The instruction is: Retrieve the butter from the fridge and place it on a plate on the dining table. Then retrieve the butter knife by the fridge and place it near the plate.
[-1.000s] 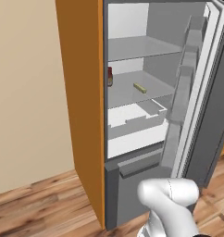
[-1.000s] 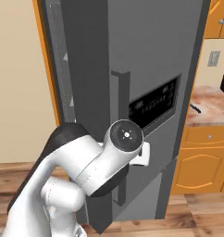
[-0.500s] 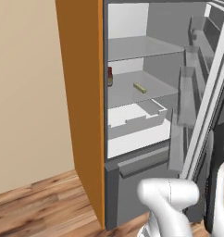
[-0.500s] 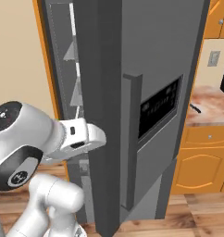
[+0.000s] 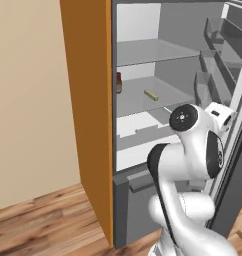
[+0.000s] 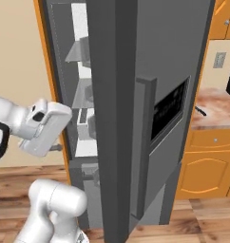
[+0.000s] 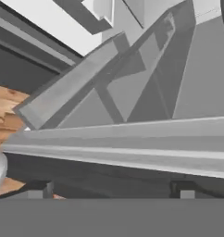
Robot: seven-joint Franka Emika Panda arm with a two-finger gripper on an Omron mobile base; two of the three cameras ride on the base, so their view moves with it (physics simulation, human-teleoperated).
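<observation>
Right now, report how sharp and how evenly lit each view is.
Left base view: flat, even light, white fridge interior bright, butter small but sharp, soft shading under the shelves. Right base view: the grey door is dim and glare-free with crisp edges. Hand view: close door-bin surfaces look soft and blocky, with no glare.

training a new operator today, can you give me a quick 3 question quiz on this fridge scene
1. True or false: the fridge door stands open.
2. Which item lies on the same glass shelf as the butter?
A. a blue-grey plate
B. a small brown bottle with a red cap
C. a butter knife
3. Fill in: seen from the left base view, the bottle stands at the shelf's ____ edge.

Key:
1. True. The white interior and shelves are exposed.
2. B. The bottle stands left of the butter, apart from it.
3. Left, beside the orange side panel.
</observation>
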